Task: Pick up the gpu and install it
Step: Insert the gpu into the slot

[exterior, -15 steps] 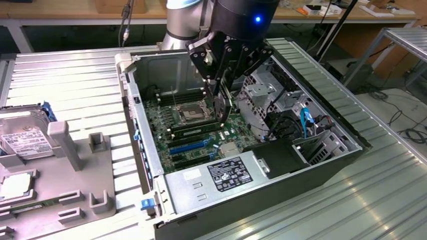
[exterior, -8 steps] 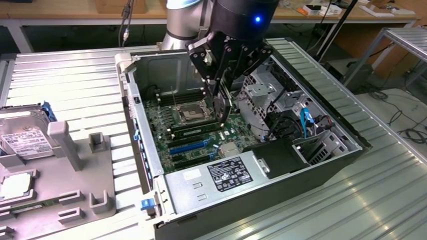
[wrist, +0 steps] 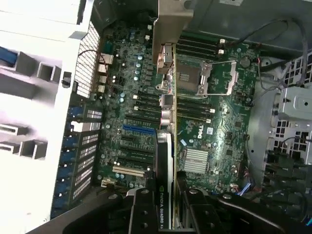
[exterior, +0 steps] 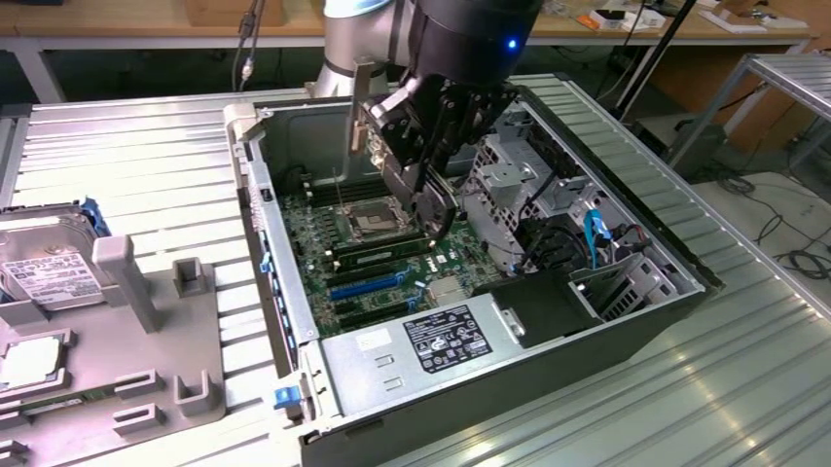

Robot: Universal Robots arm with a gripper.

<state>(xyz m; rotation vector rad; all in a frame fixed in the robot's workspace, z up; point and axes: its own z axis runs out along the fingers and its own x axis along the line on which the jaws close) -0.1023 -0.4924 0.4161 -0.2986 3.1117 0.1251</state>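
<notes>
Your end effector (wrist: 165, 217) is clamped on the gpu (wrist: 164, 146). The card stands on edge between the fingers, over the motherboard (wrist: 204, 122) inside the open case (exterior: 454, 399). Its silver bracket is at the far end from the grip.

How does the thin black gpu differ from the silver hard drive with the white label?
The gpu is black with a silver bracket; the hard drive is silver with a white label. The gpu stands on edge in the gripper over the motherboard; the hard drive sits in a grey holder outside the case. Both are flat rectangles.
</notes>
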